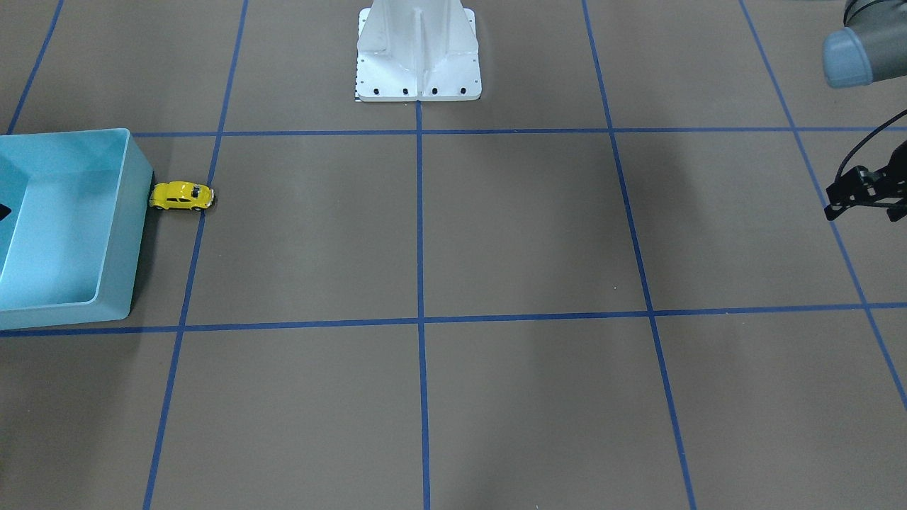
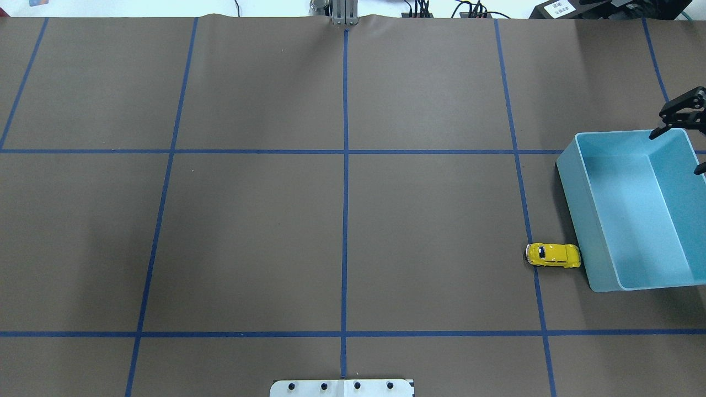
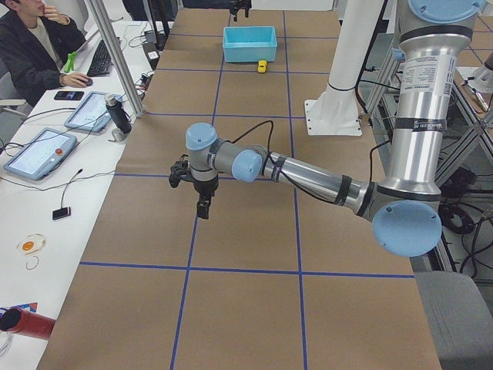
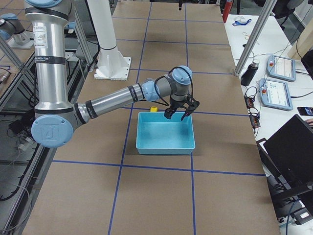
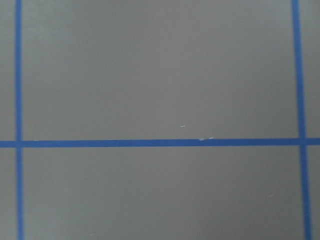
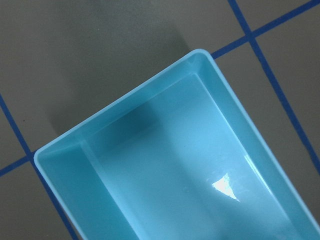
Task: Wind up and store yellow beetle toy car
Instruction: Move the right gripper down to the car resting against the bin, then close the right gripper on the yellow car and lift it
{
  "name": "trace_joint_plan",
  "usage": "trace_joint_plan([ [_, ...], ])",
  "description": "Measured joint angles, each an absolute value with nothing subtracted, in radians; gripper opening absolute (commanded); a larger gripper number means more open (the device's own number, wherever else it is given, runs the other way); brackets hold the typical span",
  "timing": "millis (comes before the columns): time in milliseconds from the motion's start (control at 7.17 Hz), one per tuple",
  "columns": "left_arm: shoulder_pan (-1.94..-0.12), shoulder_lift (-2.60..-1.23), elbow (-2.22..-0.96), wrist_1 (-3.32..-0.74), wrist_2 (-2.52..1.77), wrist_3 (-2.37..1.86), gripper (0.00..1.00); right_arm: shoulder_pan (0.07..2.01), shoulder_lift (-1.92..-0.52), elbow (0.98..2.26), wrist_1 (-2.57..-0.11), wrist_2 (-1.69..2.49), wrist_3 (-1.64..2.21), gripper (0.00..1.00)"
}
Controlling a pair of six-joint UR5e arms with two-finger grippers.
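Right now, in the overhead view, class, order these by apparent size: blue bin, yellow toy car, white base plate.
1. blue bin
2. white base plate, only partly in frame
3. yellow toy car

Only legible mark: UR logo on blue joint cap, lower left, right-side view. Print on arm label and white card, upper right overhead, too small to read.

There is one yellow toy car, one blue bin, two robot arms, the left arm and the right arm, one white pedestal and one seated person.
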State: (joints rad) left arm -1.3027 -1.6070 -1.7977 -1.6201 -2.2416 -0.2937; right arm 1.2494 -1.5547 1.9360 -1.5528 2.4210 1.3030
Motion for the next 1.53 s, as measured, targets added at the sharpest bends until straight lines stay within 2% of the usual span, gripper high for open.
trace_joint_plan([
  [558, -1.339, -1.465, -1.79, -1.776, -2.261, -0.15, 1.0, 1.067, -1.557, 2.001, -1.431, 2.309, 1.856, 0.99],
  [976, -1.358, -1.445, -1.786, -1.797, -2.261, -0.064, 1.0, 0.904, -1.563, 2.056, -1.421, 2.16, 2.161, 1.0],
  [1534, -1.397, -1.432, -1.787, -1.798, -2.261, 0.026, 1.0, 0.685, -1.568, 2.036, -1.363, 1.968, 2.417, 1.0],
])
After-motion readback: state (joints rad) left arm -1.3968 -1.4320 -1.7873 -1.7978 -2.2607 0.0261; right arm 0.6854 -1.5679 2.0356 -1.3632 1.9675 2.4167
